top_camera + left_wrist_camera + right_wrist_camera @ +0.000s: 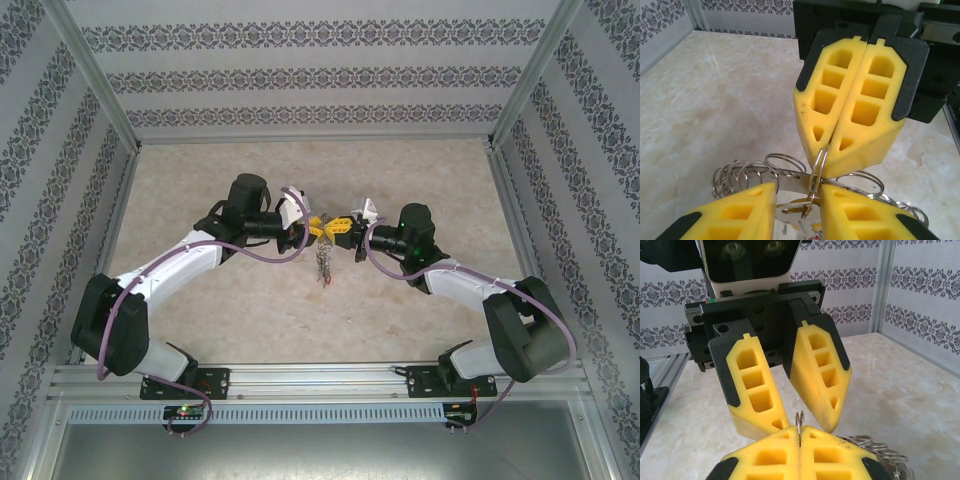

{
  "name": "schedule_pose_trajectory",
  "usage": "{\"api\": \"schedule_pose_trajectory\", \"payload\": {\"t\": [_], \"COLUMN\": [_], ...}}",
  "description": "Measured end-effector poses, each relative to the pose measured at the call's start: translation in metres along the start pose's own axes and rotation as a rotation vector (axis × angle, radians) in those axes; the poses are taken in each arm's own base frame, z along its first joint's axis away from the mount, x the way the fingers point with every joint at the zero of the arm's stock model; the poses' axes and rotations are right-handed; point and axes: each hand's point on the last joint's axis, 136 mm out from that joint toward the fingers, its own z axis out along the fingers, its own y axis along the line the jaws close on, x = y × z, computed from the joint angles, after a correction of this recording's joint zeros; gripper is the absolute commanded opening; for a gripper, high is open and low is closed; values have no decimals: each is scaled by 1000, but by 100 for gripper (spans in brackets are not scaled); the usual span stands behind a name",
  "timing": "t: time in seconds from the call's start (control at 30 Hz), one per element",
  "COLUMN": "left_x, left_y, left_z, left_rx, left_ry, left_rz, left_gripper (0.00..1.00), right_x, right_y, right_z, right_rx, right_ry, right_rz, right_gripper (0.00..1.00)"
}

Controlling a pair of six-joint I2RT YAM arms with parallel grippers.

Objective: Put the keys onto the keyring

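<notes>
Both grippers meet above the table's middle, my left gripper [312,228] facing my right gripper [345,224]. The keyring [324,262] hangs below them as a silver bunch. In the left wrist view its flat grey band [785,179] carries several small wire rings. My right gripper [829,142] is shut on one small split ring [818,161], whose top pokes out above its own pads [800,416]. A silver key [790,206] hangs on that ring, its flat head spanning the gap between my left gripper's [797,190] two pads. From the right wrist, my left gripper [799,424] shows its fingers standing apart.
The table is pale marble [420,170], walled by patterned panels and aluminium posts [500,110]. More of the keyring's wire rings [875,447] lie low at the right of the right wrist view. The arm bases sit on a rail at the near edge [320,378].
</notes>
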Motion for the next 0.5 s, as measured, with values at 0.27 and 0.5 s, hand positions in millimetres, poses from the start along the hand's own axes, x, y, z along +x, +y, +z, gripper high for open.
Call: {"api": "schedule_pose_trajectory", "payload": {"t": [0.27,0.5], "left_x": [2,2], "left_y": [0,1], "left_z": [2,2], "left_rx": [1,-4], "left_ry": [6,6], "left_rz": [0,3], "left_gripper": [10,0], "right_x": [-4,-7], "right_y": [-3,-7], "right_z": [1,2], "right_rx": [12,23], "right_ry": [-6,-7], "right_rz": [21,52], "right_gripper": [0,0]}}
